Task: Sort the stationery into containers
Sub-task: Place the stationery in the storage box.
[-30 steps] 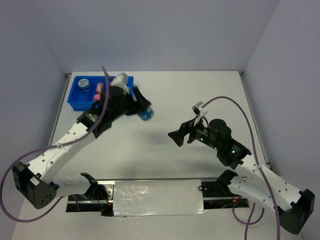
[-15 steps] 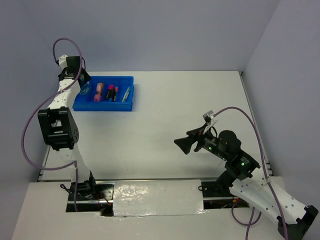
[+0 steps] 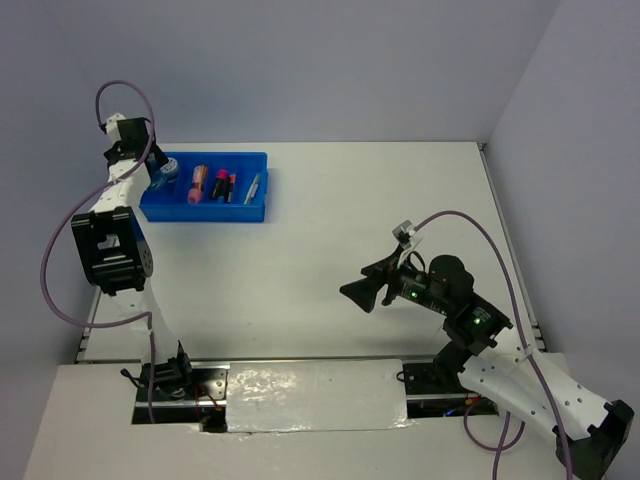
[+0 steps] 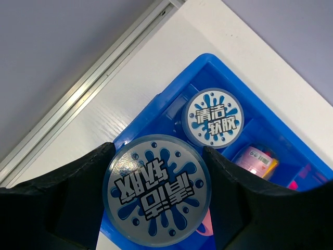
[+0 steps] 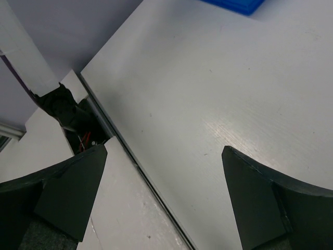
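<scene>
The left tool (image 4: 156, 172) grips one round blue jar (image 4: 157, 190) above the blue tray (image 4: 161, 99), just by the other jar (image 4: 214, 118) inside, likely to keep jars together; the right tool (image 5: 164, 151) hangs open, empty.

Robot lab: panel-walled white table (image 3: 330, 220)

The white worktop (image 3: 330, 230) is flat and matt, with plain grey walls (image 3: 330, 70) on the far, left and right sides. An aluminium rail (image 4: 88, 99) runs along its left edge. At the near edge lies a shiny silver strip (image 3: 315, 395), and beside it is a dark opening with thin wires (image 5: 78, 122).
</scene>
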